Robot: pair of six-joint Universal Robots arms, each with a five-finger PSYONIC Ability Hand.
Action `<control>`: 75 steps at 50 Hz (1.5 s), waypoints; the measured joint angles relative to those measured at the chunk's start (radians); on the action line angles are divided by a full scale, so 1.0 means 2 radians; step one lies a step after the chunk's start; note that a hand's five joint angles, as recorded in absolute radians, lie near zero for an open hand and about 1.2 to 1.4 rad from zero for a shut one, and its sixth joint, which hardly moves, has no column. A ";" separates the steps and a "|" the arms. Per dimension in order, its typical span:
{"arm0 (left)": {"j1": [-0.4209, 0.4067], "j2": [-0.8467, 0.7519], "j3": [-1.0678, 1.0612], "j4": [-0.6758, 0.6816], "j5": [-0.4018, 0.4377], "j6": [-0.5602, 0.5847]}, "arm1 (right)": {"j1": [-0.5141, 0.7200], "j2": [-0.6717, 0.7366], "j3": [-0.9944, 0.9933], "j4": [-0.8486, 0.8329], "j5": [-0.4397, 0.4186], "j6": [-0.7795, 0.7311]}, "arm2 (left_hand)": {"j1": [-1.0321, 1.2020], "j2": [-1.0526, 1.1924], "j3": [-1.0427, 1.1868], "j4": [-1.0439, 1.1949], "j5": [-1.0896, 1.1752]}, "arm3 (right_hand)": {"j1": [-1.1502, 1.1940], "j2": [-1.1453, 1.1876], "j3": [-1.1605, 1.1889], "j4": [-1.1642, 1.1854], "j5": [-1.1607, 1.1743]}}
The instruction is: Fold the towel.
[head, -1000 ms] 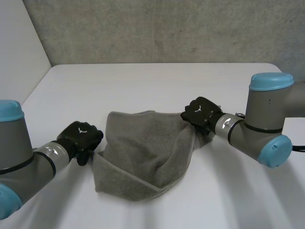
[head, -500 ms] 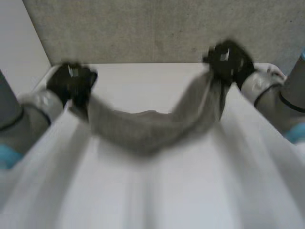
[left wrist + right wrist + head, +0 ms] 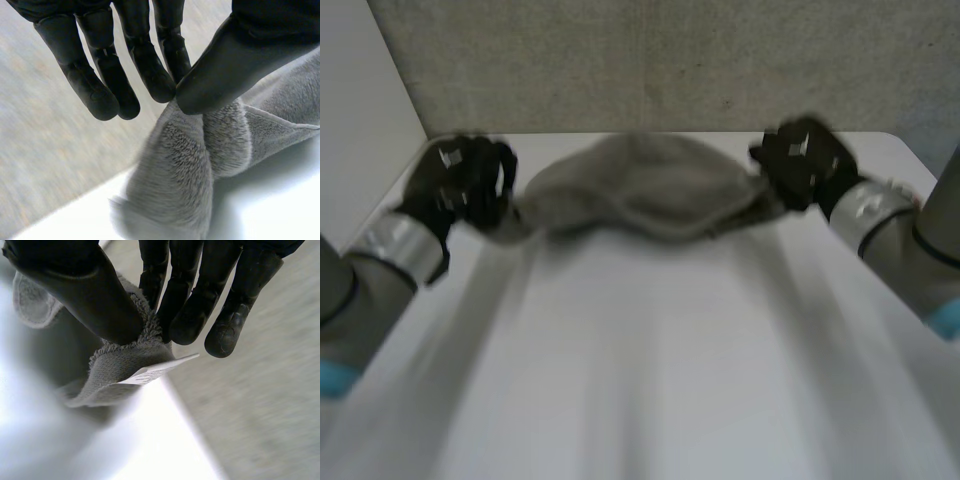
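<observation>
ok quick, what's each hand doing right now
Left hand: shut on the grey towel, pinching one end.
Right hand: shut on the towel's other end, near its white label.

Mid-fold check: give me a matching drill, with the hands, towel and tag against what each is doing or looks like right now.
1 left hand
2 right hand
3 towel
4 tag

A white, at the towel's edge
B grey, spanning between the hands
C pinches the towel end with the tag
D pinches the other towel end

Pairs: 1-D, 2-C, 3-B, 4-A
</observation>
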 measured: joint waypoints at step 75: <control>0.077 -0.001 -0.149 0.033 0.065 0.141 | -0.030 -0.068 0.179 -0.065 0.007 0.020 | 0.000 0.000 0.001 0.000 0.000 | -0.283 -0.278 -0.301 -0.301 -0.293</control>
